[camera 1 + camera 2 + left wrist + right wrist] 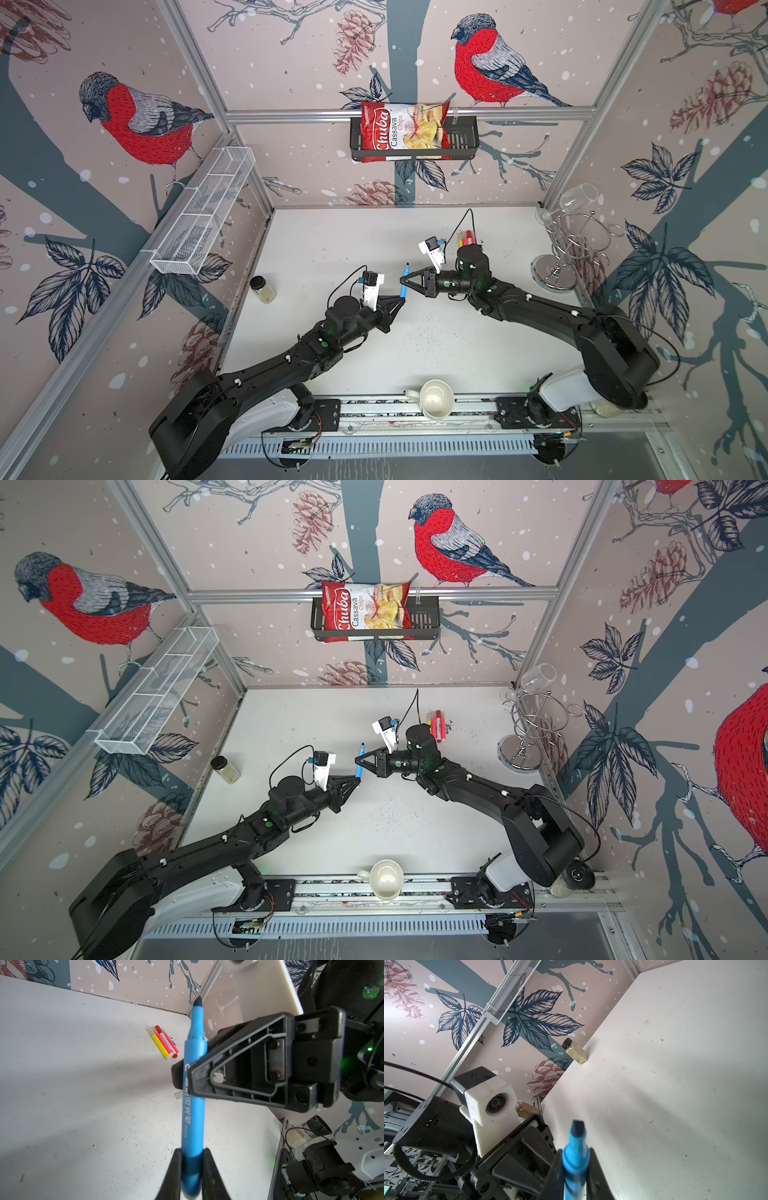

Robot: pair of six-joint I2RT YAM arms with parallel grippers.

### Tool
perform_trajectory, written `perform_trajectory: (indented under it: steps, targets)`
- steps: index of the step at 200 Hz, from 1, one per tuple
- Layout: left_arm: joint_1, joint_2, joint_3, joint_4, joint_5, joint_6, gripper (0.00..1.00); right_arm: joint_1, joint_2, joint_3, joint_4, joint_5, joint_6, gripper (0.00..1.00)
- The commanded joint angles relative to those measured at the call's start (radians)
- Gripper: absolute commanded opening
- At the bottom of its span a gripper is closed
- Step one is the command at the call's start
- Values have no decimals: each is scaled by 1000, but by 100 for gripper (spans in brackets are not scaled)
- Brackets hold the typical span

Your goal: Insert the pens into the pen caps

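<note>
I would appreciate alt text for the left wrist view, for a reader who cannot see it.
A blue pen with a bare dark tip is gripped at its rear by the left tool and near the front of the barrel by the right tool, above a white table. Farther off lie three more pens, yellow, pink and red, together.

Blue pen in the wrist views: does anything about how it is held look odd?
Yes. The left pincer and the right pincer are both shut on the same blue pen, its dark tip bare, so neither is free for capping. Black specks litter the table beside the other pens.
</note>
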Motion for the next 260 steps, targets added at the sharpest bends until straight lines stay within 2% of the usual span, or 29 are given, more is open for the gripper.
perform_trajectory:
  steps: [1,14,44,88,120,148,189,213,260]
  targets:
    - [0,2,6,44,30,11,20,7,-8,8,1,12,-21,13]
    - [-1,2,12,23,21,12,35,15,-13,18,-38,33,-47,12]
    - [0,1,15,19,25,15,38,33,-21,26,-82,47,-81,12]
    - [0,9,26,17,33,19,29,53,-31,32,-115,57,-109,12]
    - [0,12,26,19,32,21,9,57,-41,32,-135,67,-123,13]
    - [0,18,26,25,38,23,0,59,-52,32,-140,73,-126,16]
    - [-1,19,25,34,37,20,0,58,-62,34,-144,75,-126,17]
    - [-1,29,27,34,41,18,13,58,-66,38,-143,75,-124,16]
    - [0,44,29,35,62,14,16,64,-59,48,-137,65,-115,16]
